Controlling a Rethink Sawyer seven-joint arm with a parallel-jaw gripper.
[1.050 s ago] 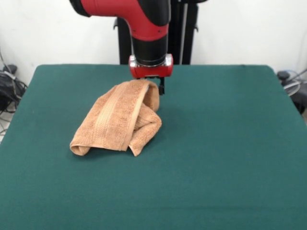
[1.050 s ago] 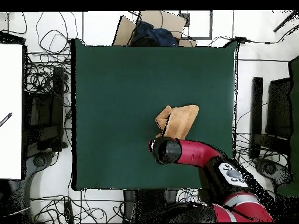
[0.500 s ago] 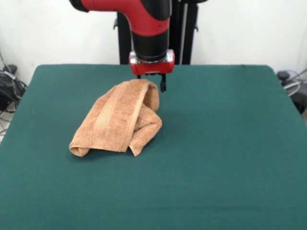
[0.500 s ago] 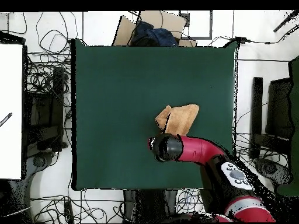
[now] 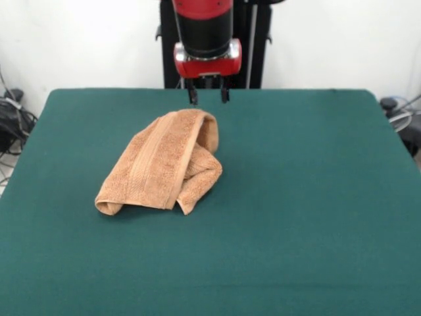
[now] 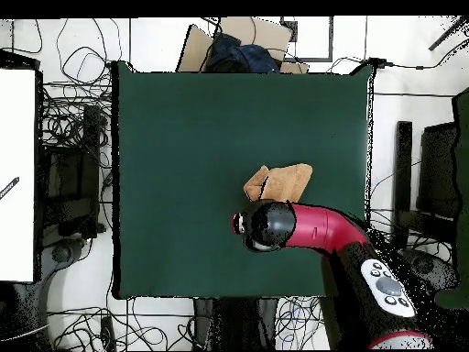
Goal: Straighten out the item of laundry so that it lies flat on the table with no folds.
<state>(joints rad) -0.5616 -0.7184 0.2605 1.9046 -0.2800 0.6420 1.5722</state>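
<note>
While my arm hangs over it, the green counter (image 5: 316,197) carries only the towel; cables (image 6: 64,119) and a cardboard box (image 6: 240,37) sit off its edges. My jaws (image 5: 207,93) are apart, empty, raised just beyond the towel's far end, not touching. Towel (image 5: 161,161) lies bunched near counter centre, orange-tan, folded over itself, woven band running lengthwise on top.

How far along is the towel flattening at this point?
Nothing looks done: the towel lies bunched and folded over itself on the green table. Nothing is in hand either: the gripper hangs open and empty above the towel's far end, apart from it. Left: grasping an edge and spreading the towel flat.
</note>
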